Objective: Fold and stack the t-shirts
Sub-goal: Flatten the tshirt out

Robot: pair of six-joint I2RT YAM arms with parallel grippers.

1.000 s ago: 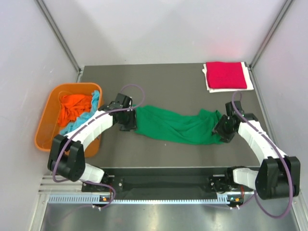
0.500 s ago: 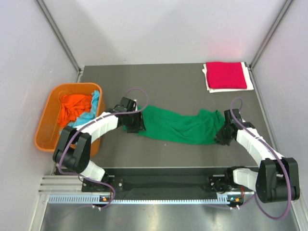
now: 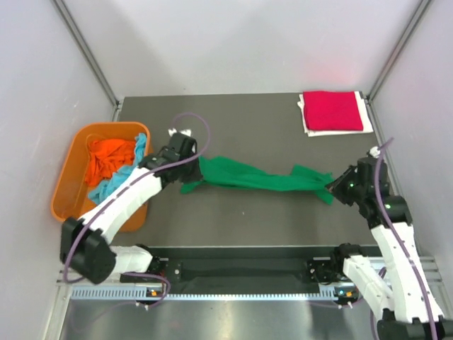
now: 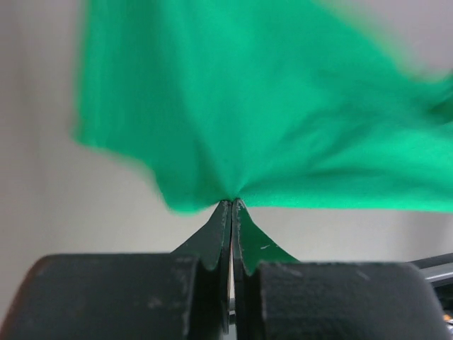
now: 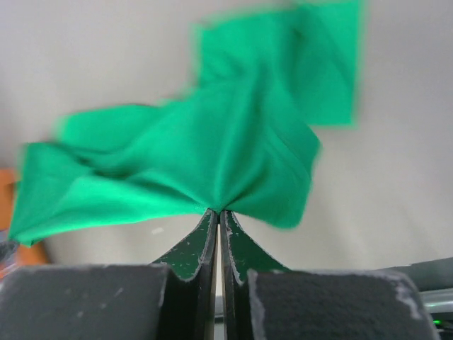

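A green t-shirt point(image 3: 255, 177) hangs stretched in a narrow band above the dark table, between my two grippers. My left gripper point(image 3: 196, 164) is shut on its left end; the wrist view shows the cloth point(image 4: 283, 106) pinched at the fingertips point(image 4: 232, 203). My right gripper point(image 3: 337, 188) is shut on its right end, with the cloth point(image 5: 191, 163) fanning out from the closed tips point(image 5: 218, 212). A crimson t-shirt point(image 3: 333, 110) lies folded at the back right. Orange point(image 3: 110, 157) and light blue point(image 3: 136, 159) t-shirts lie crumpled in the tub.
The orange plastic tub point(image 3: 74, 159) stands at the table's left edge, beside the left arm. The folded crimson shirt rests on a white sheet point(image 3: 366, 106) by the right wall. Grey walls close in the table point(image 3: 241, 120) on three sides.
Both grippers have shut on the green shirt's ends and lifted. The right arm moved mainly upward, raising its end of the shirt, which already lay spread out between the grippers.
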